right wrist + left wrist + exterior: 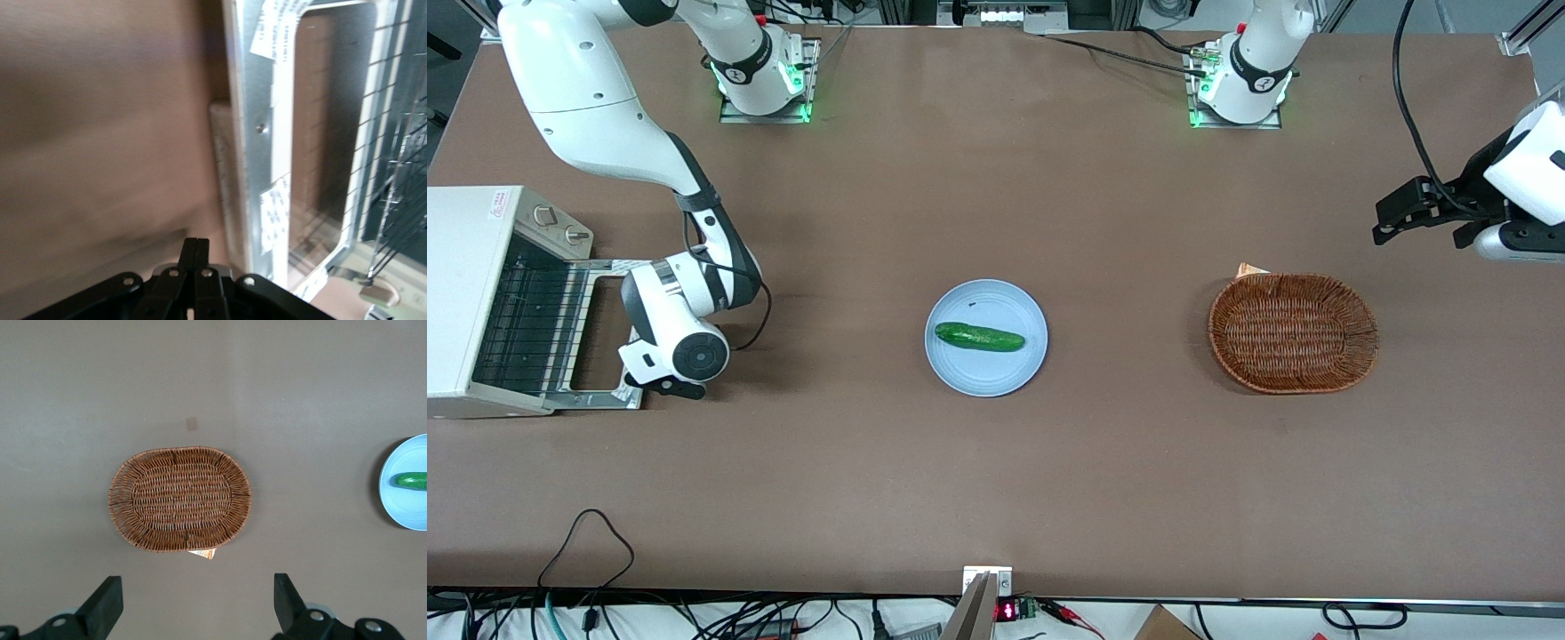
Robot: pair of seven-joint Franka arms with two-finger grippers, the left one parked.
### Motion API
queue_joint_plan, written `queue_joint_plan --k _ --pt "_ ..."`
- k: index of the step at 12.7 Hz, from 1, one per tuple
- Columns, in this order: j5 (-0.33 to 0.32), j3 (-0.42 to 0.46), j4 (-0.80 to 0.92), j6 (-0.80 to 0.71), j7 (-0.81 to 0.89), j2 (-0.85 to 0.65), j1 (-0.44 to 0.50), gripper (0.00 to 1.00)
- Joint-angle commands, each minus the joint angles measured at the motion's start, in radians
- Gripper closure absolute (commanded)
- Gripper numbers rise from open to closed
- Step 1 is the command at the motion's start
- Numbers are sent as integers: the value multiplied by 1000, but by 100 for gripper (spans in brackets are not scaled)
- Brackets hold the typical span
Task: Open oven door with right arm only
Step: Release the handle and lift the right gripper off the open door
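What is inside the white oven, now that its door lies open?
Inside the oven a wire rack shows; nothing visible lies on it, though deeper parts stay dark. The oven door lies folded down flat. The pincer is shut, beside the door's edge.

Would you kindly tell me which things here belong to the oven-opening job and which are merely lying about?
Job: oven door, lying open and flat; gripper, fingers together, over the table beside the door's edge; white oven.
Lying about: plate holding cucumber; wicker basket.
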Motion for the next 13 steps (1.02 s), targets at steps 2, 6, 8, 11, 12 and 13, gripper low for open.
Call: queue_joint_plan --k 2,6,8,11,12,13 --pt "127 18 30 -82 -119 -68 -9 47" --pt "290 15 149 -262 -258 -130 -14 0" --pt "382 8 211 -357 -300 -161 -14 0" --pt "489 8 233 -414 -315 -236 -56 0" --pt "529 5 233 -429 -355 -269 -73 0" --pt "561 5 233 -441 -383 -301 -90 0"
